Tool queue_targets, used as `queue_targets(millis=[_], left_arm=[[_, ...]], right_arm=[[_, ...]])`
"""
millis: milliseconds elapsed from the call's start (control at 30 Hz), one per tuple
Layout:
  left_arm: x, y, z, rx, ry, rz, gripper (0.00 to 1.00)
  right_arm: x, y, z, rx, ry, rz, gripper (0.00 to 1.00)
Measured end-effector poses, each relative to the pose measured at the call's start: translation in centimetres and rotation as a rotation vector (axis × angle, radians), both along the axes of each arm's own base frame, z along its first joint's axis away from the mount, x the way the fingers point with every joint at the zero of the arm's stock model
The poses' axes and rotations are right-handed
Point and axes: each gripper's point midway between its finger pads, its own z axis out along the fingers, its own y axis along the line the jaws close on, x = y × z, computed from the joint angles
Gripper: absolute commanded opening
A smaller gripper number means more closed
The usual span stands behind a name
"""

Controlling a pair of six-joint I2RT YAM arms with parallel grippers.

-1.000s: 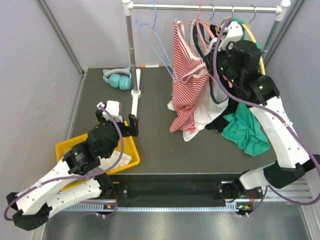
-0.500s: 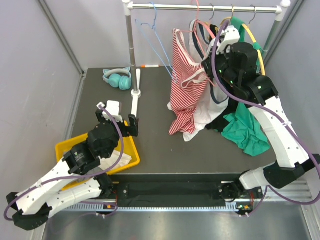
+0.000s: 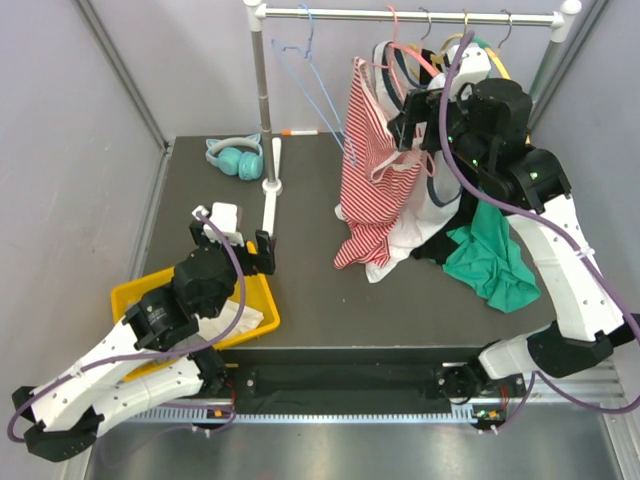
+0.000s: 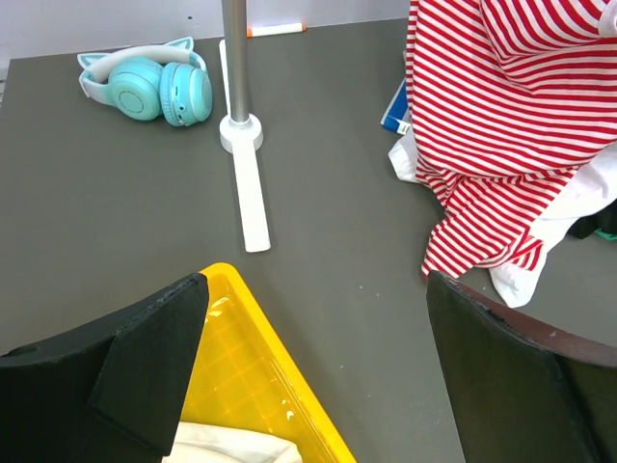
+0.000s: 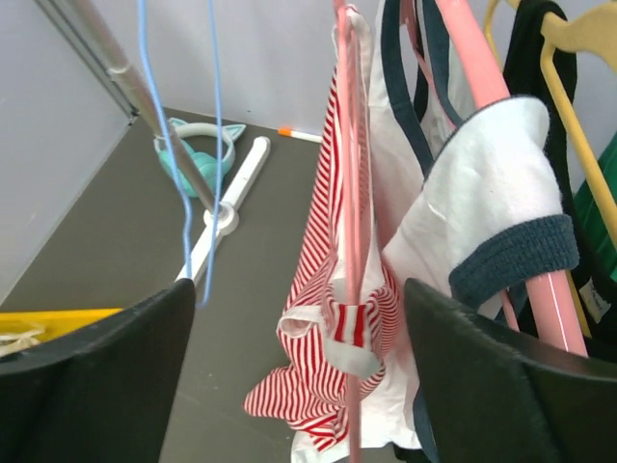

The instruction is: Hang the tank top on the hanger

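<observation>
Grey walls stand around a dark tabletop (image 3: 310, 300), and a silver rail (image 3: 340, 14) runs across the back. The tank top (image 3: 372, 175) hangs from the rail on the hanger (image 5: 348, 203), between a thin blue hanger (image 3: 318, 85) and a white top (image 5: 482, 203) with dark blue edges. Its bottom end droops down and lies in a bunch on the tabletop. From the right wrist view the hanger is seen from its thin side, so I cannot tell if both straps sit on it. The right end effector (image 3: 412, 115) is up by the rail with its fingers spread wide. The striped cloth and the pink wire hang in the gap between them, and nothing is pinched. The left end effector (image 4: 315, 282) is lower down and far away from the clothes, also spread wide and holding nothing, well above a yellow tray (image 4: 260, 357) with a white cloth (image 4: 231, 446) in it. Blue cat-ear headphones (image 3: 237, 157) lie near the rail's post. The tank top looks very soft, light and floppy, so it should bend and fold any way it is pulled. I think it could slip off such a thin, smooth hanger with one small tug. The best place to take hold is a strap or the shoulder edge, not the loose middle. The hanger can swing on its hook, so a slow, gentle pull seems safest.
</observation>
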Motion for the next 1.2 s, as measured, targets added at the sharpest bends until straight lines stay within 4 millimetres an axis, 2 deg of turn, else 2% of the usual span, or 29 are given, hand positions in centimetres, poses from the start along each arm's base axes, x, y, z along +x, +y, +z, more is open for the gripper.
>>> queue_targets(millis=[167, 333, 433, 500, 600, 667, 733, 833, 900, 967, 1033, 1133, 1200], left_arm=[[-0.1, 0.1, 0.1, -0.005, -0.003, 0.000, 0.99], [-0.1, 0.1, 0.1, -0.008, -0.002, 0.001, 0.99], [-0.1, 0.0, 0.0, -0.021, 0.002, 0.004, 0.99], [-0.1, 0.0, -0.2, -0.026, 0.006, 0.006, 0.99], [0.1, -0.2, -0.6, -0.025, 0.017, 0.011, 0.99], [0.3, -0.5, -0.9, -0.020, 0.027, 0.013, 0.99], [0.5, -0.6, -1.1, -0.018, 0.033, 0.020, 0.99], [0.9, -0.5, -1.5, -0.018, 0.037, 0.034, 0.99], [1.3, 0.3, -2.0, -0.023, 0.042, 0.064, 0.99], [1.5, 1.2, -2.2, -0.038, 0.048, 0.095, 0.99], [1.6, 1.8, -2.2, -0.053, 0.050, 0.110, 0.99], [1.3, 1.9, -2.2, -0.063, 0.053, 0.100, 0.99], [1.1, 1.9, -2.2, -0.067, 0.056, 0.093, 0.99]], right_arm=[[-1.0, 0.4, 1.2, 0.013, -0.023, 0.051, 0.98], [-2.7, 0.8, 2.4, 0.003, -0.074, 0.129, 1.00], [-5.1, 1.5, 3.2, -0.044, -0.131, 0.180, 1.00], [-7.4, 2.9, 3.8, -0.073, -0.174, 0.251, 1.00], [-9.7, 4.2, 3.1, -0.094, -0.189, 0.322, 1.00], [-10.7, 4.8, 1.4, -0.114, -0.167, 0.355, 1.00], [-11.3, 5.6, -1.5, -0.135, -0.121, 0.385, 1.00], [-11.9, 6.5, -7.3, -0.155, -0.008, 0.410, 1.00], [-12.4, 6.3, -12.2, -0.171, 0.094, 0.405, 1.00], [-12.8, 5.2, -16.3, -0.181, 0.186, 0.379, 1.00], [-13.0, 3.5, -19.1, -0.170, 0.254, 0.333, 1.00], [-12.0, -0.8, -21.1, -0.110, 0.304, 0.193, 1.00], [-11.5, -3.3, -21.2, -0.064, 0.302, 0.105, 1.00]])
